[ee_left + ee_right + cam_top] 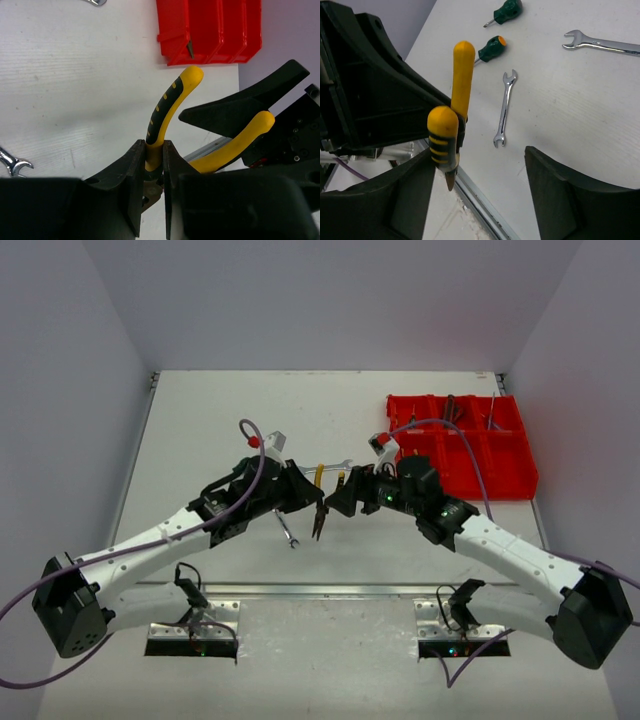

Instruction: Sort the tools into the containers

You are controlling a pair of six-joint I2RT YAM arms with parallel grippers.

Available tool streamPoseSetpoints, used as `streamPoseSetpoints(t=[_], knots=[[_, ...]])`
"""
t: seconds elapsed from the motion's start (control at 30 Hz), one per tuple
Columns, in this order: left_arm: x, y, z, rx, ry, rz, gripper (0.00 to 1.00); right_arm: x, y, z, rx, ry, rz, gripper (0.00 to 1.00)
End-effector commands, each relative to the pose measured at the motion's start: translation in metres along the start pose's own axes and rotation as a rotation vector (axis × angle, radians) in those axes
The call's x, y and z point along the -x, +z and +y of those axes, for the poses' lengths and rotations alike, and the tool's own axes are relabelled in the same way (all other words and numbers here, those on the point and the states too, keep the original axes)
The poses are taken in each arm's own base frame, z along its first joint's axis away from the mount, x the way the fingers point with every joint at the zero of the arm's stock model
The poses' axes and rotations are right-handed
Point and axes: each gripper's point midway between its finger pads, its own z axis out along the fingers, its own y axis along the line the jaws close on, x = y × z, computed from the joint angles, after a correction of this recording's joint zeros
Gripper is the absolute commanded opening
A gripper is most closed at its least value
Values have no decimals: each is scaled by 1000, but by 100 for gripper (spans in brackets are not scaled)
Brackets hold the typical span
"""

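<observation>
Black left end effector [154,145] is pinched narrow on one handle of the yellow pliers [170,100]. It's holding them up off the worktop [220,420] around the middle, with the other handle splayed loose. Just right of that, the right end effector [479,155] gapes wide with nothing in it, and the handles point its way.

Looks like a handover to me. Risk imo: the pliers pivot at the joint, so a grab on the loose handle could swing them, and if the left lets go early they drop. The two end effectors are also close enough to bump.

Count: two green screwdrivers [490,48], two silver wrenches [504,107], one pliers, and one red bin [500,465] far right with a few tools inside.
</observation>
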Motion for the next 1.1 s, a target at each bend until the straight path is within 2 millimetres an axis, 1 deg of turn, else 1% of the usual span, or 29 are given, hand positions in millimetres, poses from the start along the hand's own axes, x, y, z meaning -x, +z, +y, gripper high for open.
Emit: streamPoseSetpoints(t=[0.0, 0.03, 0.07, 0.1, 0.13, 0.17, 0.2, 0.27, 0.3, 0.33, 0.37, 0.4, 0.43, 0.47, 0.53, 0.57, 0.6, 0.63, 0.7, 0.73, 0.77, 0.8, 0.83, 0.87, 0.93, 0.97, 1.03, 1.07], knots=[[10, 0, -28, -95, -25, -54, 0, 39, 4, 16, 8, 2, -116, 66], [8, 1, -29, -98, -25, -47, 0, 41, 5, 18, 14, -1, -118, 56], [6, 1, -29, -98, -24, -43, 0, 41, 5, 19, 15, -1, -118, 54], [5, 1, -30, -101, -22, -40, 0, 44, 5, 19, 16, -5, -124, 39], [3, 1, -31, -104, -19, -36, 0, 44, 5, 19, 14, -9, -123, 19], [2, 1, -32, -107, -16, -35, 0, 44, 6, 19, 11, -10, -120, 8], [1, 1, -33, -110, -13, -34, 0, 44, 6, 19, 10, -11, -117, 0], [2, 0, -34, -110, -9, -35, 0, 44, 6, 20, 15, -12, -115, 0], [2, 0, -33, -107, -6, -39, 10, 44, 5, 21, 19, -15, -117, 0], [4, 0, -33, -103, -1, -45, 29, 44, 4, 21, 24, -19, -122, 0], [5, -1, -31, -89, 3, -49, 50, 46, 3, 21, 16, -25, -129, 0], [6, -2, -27, -66, 7, -51, 75, 49, 2, 19, 0, -31, -137, 0], [10, -4, -23, -32, 14, -64, 92, 52, 1, 16, -22, -37, -145, 0], [19, -6, -17, 20, 26, -97, 98, 54, -2, 11, -54, -45, -152, 0], [41, -18, -21, 71, 55, -162, 100, 60, -8, -11, -180, -69, -171, 0], [50, -27, -12, 138, 69, -190, 100, 67, -15, -21, -241, -77, -188, 0], [60, -40, 2, 228, 88, -219, 100, 74, -23, -32, -309, -83, -195, 0], [68, -43, 8, 260, 95, -259, 100, 69, -26, -38, -334, -89, -169, 0], [95, -83, 17, 335, 105, -358, 100, 91, -50, -76, -498, -74, -215, 0], [106, -95, 21, 363, 112, -409, 100, 93, -57, -89, -543, -66, -218, 0], [110, -103, 19, 347, 113, -427, 100, 97, -65, -102, -585, -54, -226, 0], [115, -116, 27, 386, 128, -458, 100, 98, -75, -118, -653, -42, -228, 0], [119, -129, 30, 391, 134, -485, 100, 105, -90, -139, -733, -24, -253, 0], [121, -141, 33, 394, 141, -506, 100, 109, -104, -156, -798, -7, -273, 0], [124, -155, 36, 386, 171, -528, 100, 119, -122, -177, -876, 18, -305, 0], [121, -159, 43, 404, 189, -528, 100, 126, -126, -184, -905, 13, -312, 0], [120, -166, 52, 430, 208, -532, 100, 136, -133, -196, -968, -23, -301, 0], [118, -168, 57, 448, 216, -532, 100, 140, -131, -204, -998, -36, -275, 0]])
